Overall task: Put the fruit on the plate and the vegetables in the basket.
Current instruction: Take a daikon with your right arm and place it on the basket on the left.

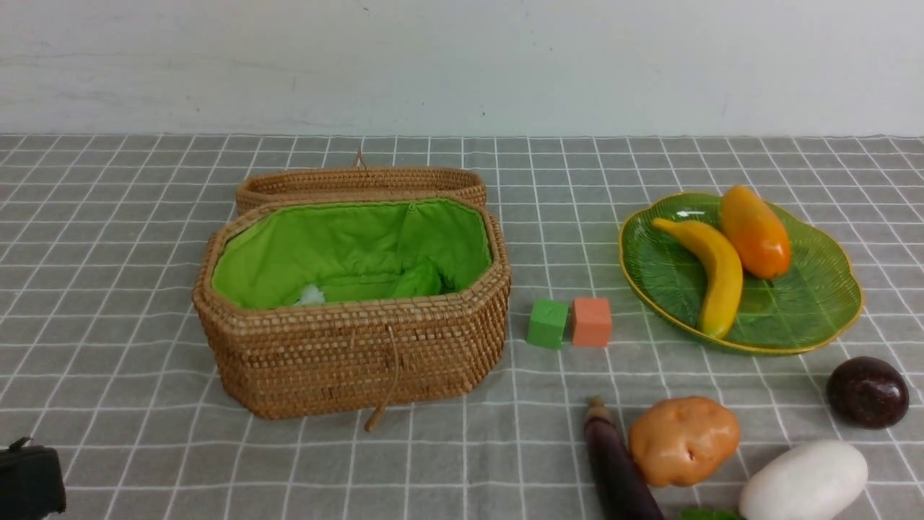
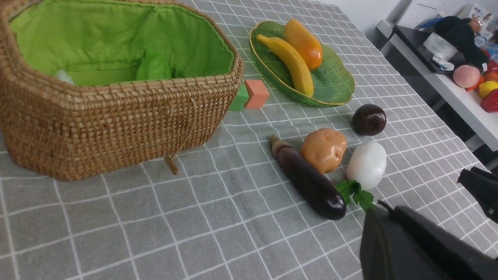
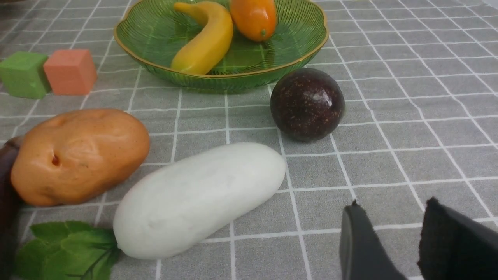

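The right pincer (image 3: 393, 205), narrowly parted and empty, hovers near the white vegetable (image 3: 200, 198) and maroon fruit (image 3: 307, 104) on the worktop (image 3: 408, 116). The potato (image 3: 79, 155) and eggplant (image 1: 617, 462) lie beside them. The left pincer (image 1: 29, 477) is closed. The banana (image 1: 711, 271) and mango (image 1: 754, 231) rest on the plate (image 1: 816, 303), and the basket (image 1: 346, 361) stands open.

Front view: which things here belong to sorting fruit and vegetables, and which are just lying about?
Job: basket, plate, banana, mango, dark fruit, potato, eggplant, white vegetable.
Lying about: green cube, orange cube.

Green cube (image 1: 547, 323) just beside orange cube (image 1: 592, 321) on grey checked tablecloth (image 1: 108, 289)
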Controlling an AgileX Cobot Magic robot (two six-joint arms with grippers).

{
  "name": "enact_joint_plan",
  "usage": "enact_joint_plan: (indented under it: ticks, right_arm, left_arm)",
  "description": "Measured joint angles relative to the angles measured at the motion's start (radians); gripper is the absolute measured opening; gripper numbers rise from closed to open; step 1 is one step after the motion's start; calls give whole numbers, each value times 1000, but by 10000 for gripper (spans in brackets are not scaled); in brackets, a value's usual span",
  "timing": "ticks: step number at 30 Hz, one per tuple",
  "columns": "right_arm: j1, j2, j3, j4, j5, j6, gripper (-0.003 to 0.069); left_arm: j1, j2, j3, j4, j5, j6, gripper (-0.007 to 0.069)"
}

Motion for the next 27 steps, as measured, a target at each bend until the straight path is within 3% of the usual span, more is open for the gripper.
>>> enact_joint_plan:
  ticks: [11,17,23,26,27]
  right_arm:
    - [0,0,0,0,0,0,242]
    - [0,0,0,0,0,0,242]
    - [0,0,0,0,0,0,242]
    - [0,0,0,0,0,0,242]
    - [0,0,0,0,0,0,242]
  left_arm:
    - [0,0,1,11,-9,0,-13]
    - [6,0,2,129,-50,32,-13]
    - [172,-17,8,117,-98,187,-13]
    - [316,-48,47,67,-184,294,-13]
    - [406,-70,96,35,-257,331,-13]
